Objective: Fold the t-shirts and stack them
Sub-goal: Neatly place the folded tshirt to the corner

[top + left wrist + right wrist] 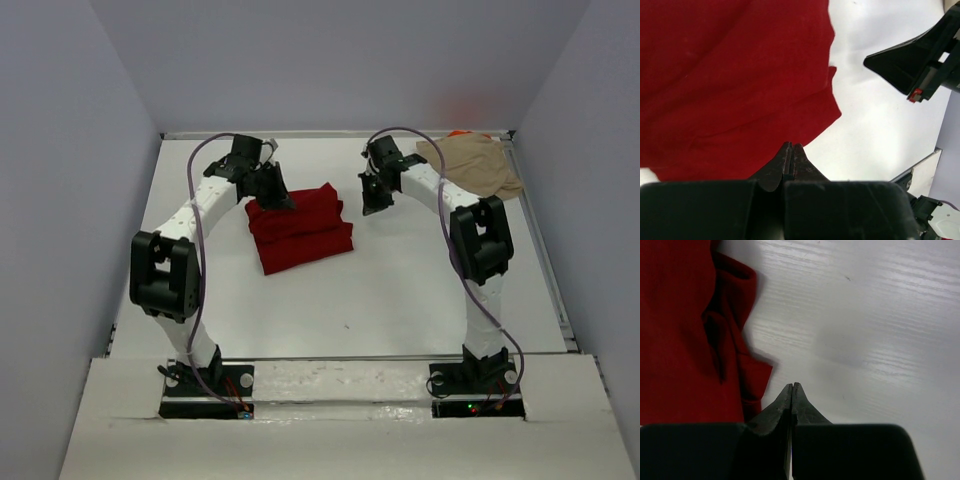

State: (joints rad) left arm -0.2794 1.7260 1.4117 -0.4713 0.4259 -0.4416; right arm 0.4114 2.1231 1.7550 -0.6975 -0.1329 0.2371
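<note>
Left end effector (283, 200) is sitting fully closed, its two dark fingers pressed tip to tip with nothing between them. I am seeing it hovering over the middle of the far part of the large plain dark red cloth t-shirt (300, 228). Through the left wrist camera the pinched tips are pointing at the shirt's edge, though I cannot tell whether they are touching the fabric.

Right end effector (375, 197) is likewise showing closed, empty jaws. It is hanging just beside the red shirt's far right corner, over the bare white table (400, 290). Its wrist camera is showing the tips above the tabletop, with the rumpled red edge to their left.

The red shirt is lying folded into a rough rectangle in the far half of the table, between the two arms. A plain tan cloth t-shirt (478, 165) is lying crumpled in the far right corner, well apart from the red one and partly behind the right arm. A sliver of bright orange fabric (460, 133) is peeking out at its far edge.
</note>
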